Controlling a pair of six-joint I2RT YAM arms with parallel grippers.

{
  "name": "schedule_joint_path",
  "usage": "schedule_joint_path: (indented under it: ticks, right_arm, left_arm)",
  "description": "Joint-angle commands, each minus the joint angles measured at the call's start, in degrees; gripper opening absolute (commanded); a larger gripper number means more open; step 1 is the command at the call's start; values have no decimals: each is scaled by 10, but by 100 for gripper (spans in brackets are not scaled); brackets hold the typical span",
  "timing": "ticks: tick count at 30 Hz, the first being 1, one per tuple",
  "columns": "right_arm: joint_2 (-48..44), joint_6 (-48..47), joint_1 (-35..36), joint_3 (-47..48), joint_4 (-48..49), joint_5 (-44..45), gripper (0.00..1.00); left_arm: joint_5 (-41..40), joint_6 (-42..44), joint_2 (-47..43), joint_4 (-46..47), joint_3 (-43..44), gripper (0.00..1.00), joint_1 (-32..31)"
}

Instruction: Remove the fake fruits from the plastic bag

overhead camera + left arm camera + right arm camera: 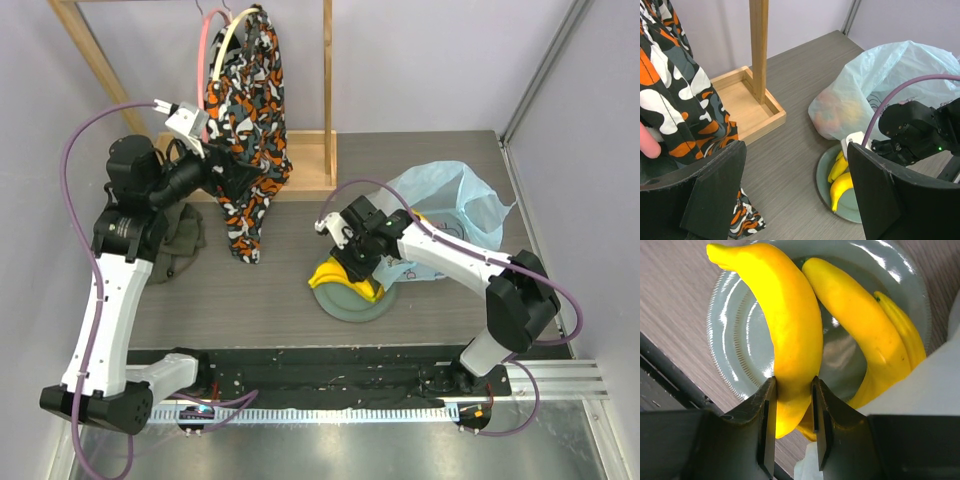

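Note:
My right gripper (793,390) is shut on one banana of the yellow banana bunch (795,325), holding it over the grey-green plate (735,335). In the top view the bunch (345,277) lies on the plate (345,308) just left of the light-blue plastic bag (450,205), with my right gripper (357,262) on it. The left wrist view shows the bag (875,85) with blurry red and yellow fruit shapes inside, and the bananas (840,187) on the plate. My left gripper (795,195) is open and empty, raised high at the back left (215,165) near the patterned cloth.
An orange-black-white patterned cloth (248,120) hangs from a wooden rack with a wooden tray base (300,170) at the back. A dark olive cloth (182,240) lies by the left arm. A black rail (330,385) runs along the near edge.

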Motion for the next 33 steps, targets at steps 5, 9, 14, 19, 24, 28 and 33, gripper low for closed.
schedule_joint_path:
  ticks: [5, 9, 14, 19, 24, 28, 33]
  right_arm:
    - [-27, -104, 39, 22, -16, -22, 15]
    - [-20, -179, 40, 22, -22, -5, 16]
    - [4, -310, 40, 35, -23, 38, 16]
    - [26, -354, 40, 49, -21, 47, 16]
    - [26, -379, 40, 36, -12, 41, 19]
    - [22, -385, 40, 19, 18, 61, 33]
    - [20, -383, 46, 21, 39, 75, 46]
  left_arm:
    - [22, -30, 7, 45, -1, 87, 4]
    - [25, -33, 6, 48, -6, 87, 4]
    - [28, -40, 9, 49, -6, 86, 4]
    - [27, -42, 15, 50, -3, 86, 4]
    - [27, -43, 16, 52, -2, 87, 4]
    - [29, -47, 19, 53, -3, 86, 4]
    - [32, -56, 26, 61, -3, 86, 4]
